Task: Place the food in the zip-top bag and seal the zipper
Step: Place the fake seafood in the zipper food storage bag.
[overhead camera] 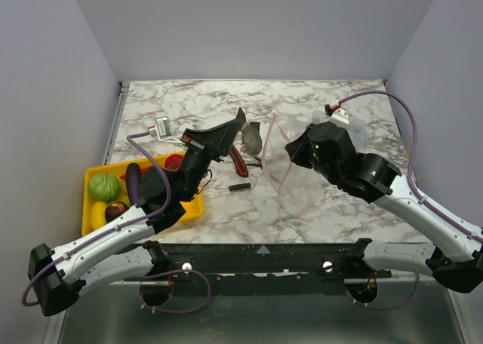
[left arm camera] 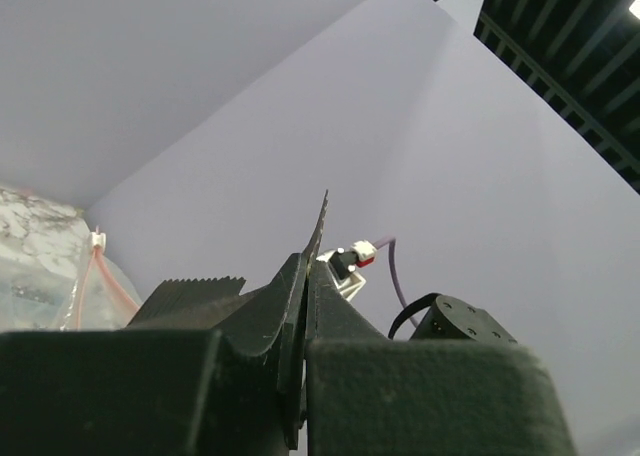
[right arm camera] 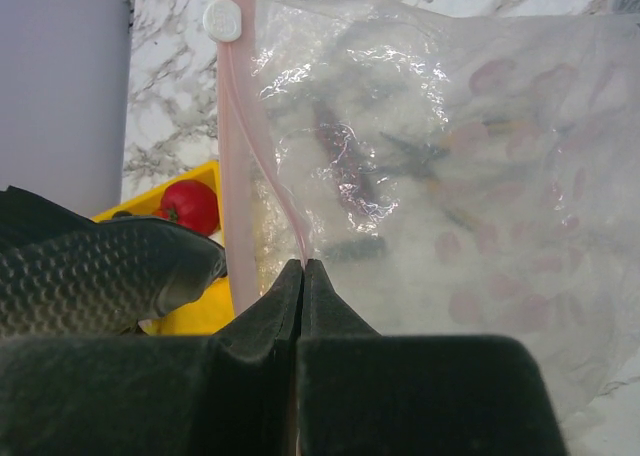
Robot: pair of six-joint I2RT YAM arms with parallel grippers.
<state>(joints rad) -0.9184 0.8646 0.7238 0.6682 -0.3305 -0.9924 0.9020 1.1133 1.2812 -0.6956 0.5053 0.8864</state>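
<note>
We saw the R jaws clenched on the zip-top bag right at its zipper, w/ the bag standing up off the bench. The fish was gripped by the tail in the L jaws' tip, near the bag mouth. The tomato & other food lay in the yellow tray.

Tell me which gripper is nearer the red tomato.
Left. The left gripper, holding the fish, hangs right of the tomato; the right gripper pinches the zip-top bag farther right.
</note>
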